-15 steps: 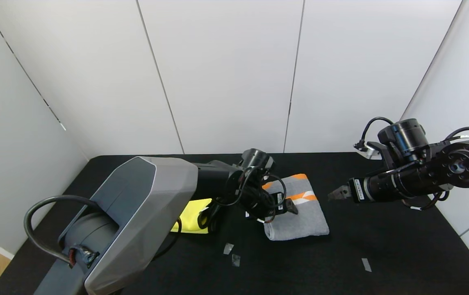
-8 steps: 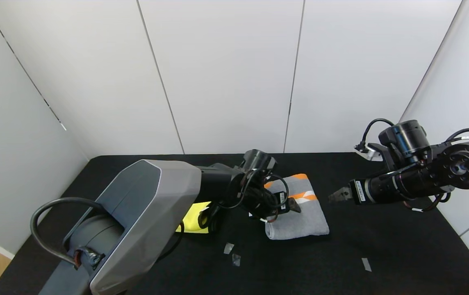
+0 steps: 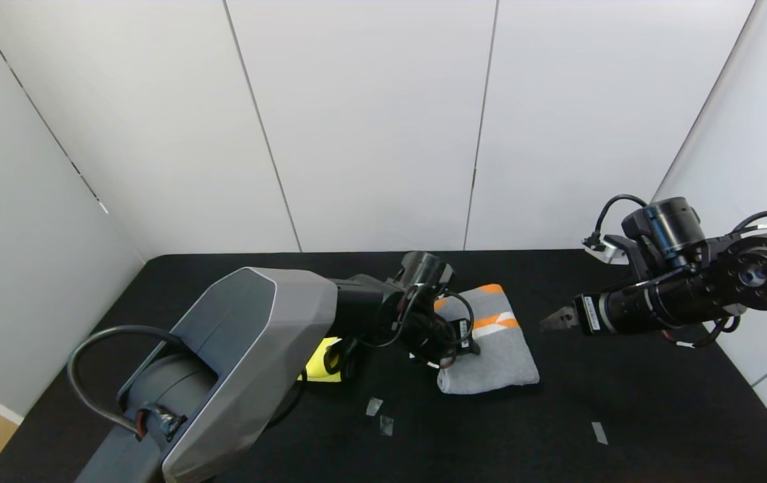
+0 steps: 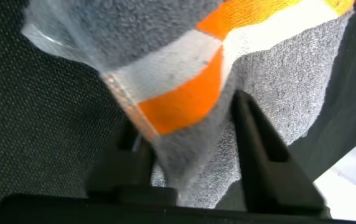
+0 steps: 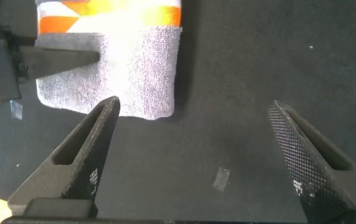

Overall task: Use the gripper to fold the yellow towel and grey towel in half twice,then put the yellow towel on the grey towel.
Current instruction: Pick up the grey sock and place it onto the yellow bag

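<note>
The grey towel, folded into a thick pad with an orange-and-white band, lies mid-table. My left gripper is at its left edge. In the left wrist view a raised fold of the grey towel stands between that gripper's two fingers, which are closed in on it. The yellow towel lies further left, mostly hidden behind my left arm. My right gripper hovers to the right of the grey towel, open and empty. The right wrist view shows that gripper above bare table, with the grey towel beyond it.
The black table is walled by white panels at the back and both sides. Small tape bits lie in front of the towels, and another tape bit lies at front right. My left arm's bulky housing blocks the front left.
My left arm has shifted a little to the right, covering more of the yellow towel, and its fingers have drawn together on the grey towel's edge. The right arm has barely moved.
</note>
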You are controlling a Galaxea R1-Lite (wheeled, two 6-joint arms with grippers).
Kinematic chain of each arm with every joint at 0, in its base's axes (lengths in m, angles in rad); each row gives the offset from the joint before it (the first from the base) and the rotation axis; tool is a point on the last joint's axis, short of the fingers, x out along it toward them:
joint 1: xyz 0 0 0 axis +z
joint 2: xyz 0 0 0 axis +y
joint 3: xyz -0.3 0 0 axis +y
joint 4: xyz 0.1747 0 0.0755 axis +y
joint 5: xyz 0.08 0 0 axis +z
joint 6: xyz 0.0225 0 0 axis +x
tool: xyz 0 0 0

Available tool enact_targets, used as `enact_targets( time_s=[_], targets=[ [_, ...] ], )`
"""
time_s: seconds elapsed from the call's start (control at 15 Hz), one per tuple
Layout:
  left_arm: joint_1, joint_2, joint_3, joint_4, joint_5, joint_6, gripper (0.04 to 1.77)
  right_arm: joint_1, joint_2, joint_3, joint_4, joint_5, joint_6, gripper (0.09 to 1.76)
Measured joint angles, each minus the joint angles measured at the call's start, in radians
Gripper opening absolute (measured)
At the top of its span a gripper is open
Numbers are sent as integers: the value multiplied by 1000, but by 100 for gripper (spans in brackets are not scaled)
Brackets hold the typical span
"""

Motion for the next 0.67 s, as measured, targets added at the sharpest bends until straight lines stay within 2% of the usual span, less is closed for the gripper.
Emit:
enact_targets(
  time_s=[0.07, 0.13, 0.67],
  targets=[
    [0, 0, 0, 0, 0, -1, 61, 0, 0, 4, 1, 0, 0, 171],
    [0, 0, 0, 0, -1, -1, 19, 0, 0, 8, 0, -1, 0, 171],
    [-3, -26, 1, 10, 1, -1, 21, 1, 7, 16, 0, -1, -3, 171]
  ],
)
